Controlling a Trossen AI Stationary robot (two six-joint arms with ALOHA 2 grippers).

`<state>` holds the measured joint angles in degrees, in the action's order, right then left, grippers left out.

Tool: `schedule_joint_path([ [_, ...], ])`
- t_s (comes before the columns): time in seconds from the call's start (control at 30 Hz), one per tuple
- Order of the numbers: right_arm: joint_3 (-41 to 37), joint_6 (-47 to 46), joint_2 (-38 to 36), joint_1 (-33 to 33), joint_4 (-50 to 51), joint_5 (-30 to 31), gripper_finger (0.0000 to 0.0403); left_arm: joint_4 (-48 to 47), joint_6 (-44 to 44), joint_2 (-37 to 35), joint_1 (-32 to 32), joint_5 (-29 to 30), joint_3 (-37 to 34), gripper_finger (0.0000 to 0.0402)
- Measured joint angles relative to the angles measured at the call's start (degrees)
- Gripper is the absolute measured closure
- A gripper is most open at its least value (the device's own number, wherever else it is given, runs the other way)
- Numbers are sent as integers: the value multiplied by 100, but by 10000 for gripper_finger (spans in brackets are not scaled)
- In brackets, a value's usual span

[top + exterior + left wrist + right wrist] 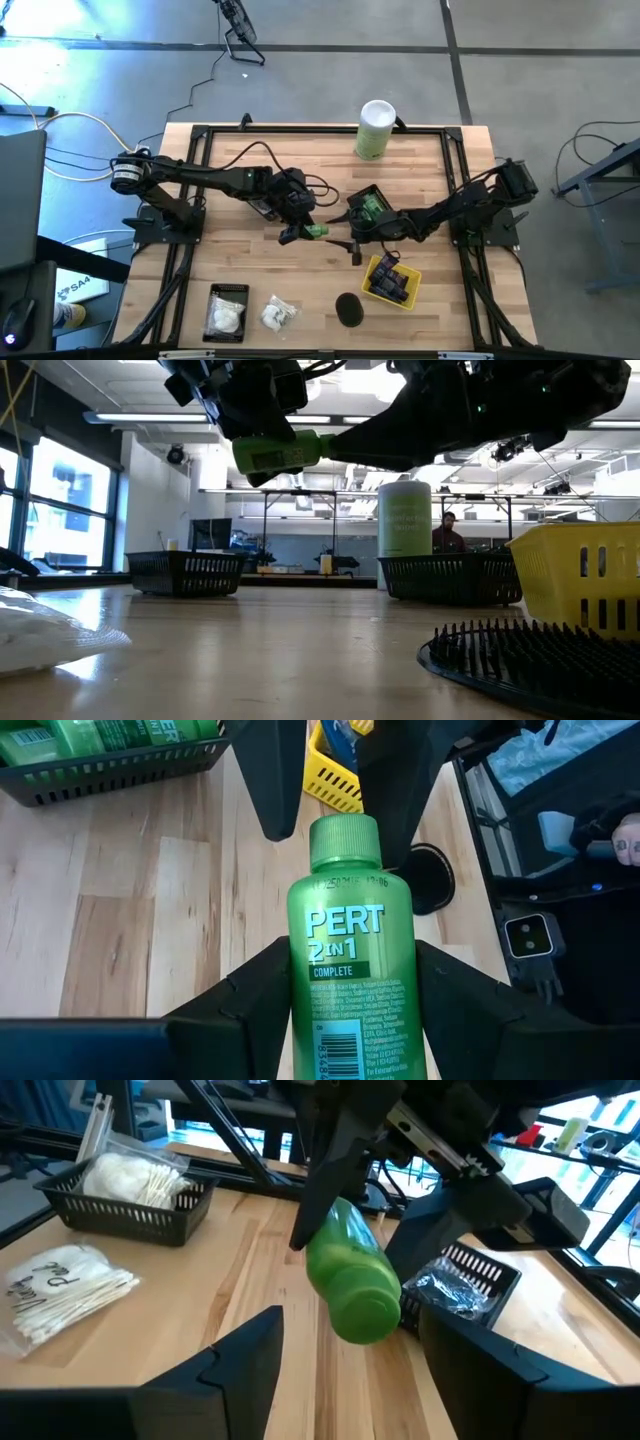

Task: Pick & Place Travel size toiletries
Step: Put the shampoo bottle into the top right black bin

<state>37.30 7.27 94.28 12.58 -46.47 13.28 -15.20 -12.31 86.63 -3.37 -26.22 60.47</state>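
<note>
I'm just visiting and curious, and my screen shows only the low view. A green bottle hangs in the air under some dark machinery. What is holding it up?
Observer: The left gripper is shut on the body of the green Pert bottle, which lies sideways above the table.
Operator: And the other dark arm beside it?
Observer: That is the right gripper. Its fingers stand open on either side of the bottle's cap and do not touch it.
Operator: What's in that yellow basket at my right edge?
Observer: From above, the yellow basket holds several dark navy tubes.
</note>
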Motion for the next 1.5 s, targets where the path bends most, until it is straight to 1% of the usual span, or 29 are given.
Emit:
schedule_joint_path([
  [0.27, -1, -13, 0, -6, -111, -1, 176, 0, -1, 0, 2, 2, 0, 219],
  [0.47, -2, -272, 0, -160, -187, -250, 176, 0, -1, 0, 2, 4, 0, 219],
  [0.73, -2, -319, 0, -220, -199, -535, 176, 0, -1, 0, 2, 7, 0, 219],
  [0.9, -2, -319, 0, -221, -199, -546, 177, 0, -1, 0, 2, 12, 0, 219],
  [1.0, -2, -319, 0, -223, -199, -547, 188, 0, -1, 0, 2, 20, 0, 219],
  [1.23, -4, -369, 0, -223, -219, -612, 230, 2, -1, 0, 2, 32, 0, 219],
  [1.37, -4, -592, 0, -259, -219, -652, 235, 2, 1, 0, 2, 39, 0, 219],
  [1.5, -7, -605, 0, -291, -221, -776, 236, 2, 1, 0, 2, 39, 1, 219],
])
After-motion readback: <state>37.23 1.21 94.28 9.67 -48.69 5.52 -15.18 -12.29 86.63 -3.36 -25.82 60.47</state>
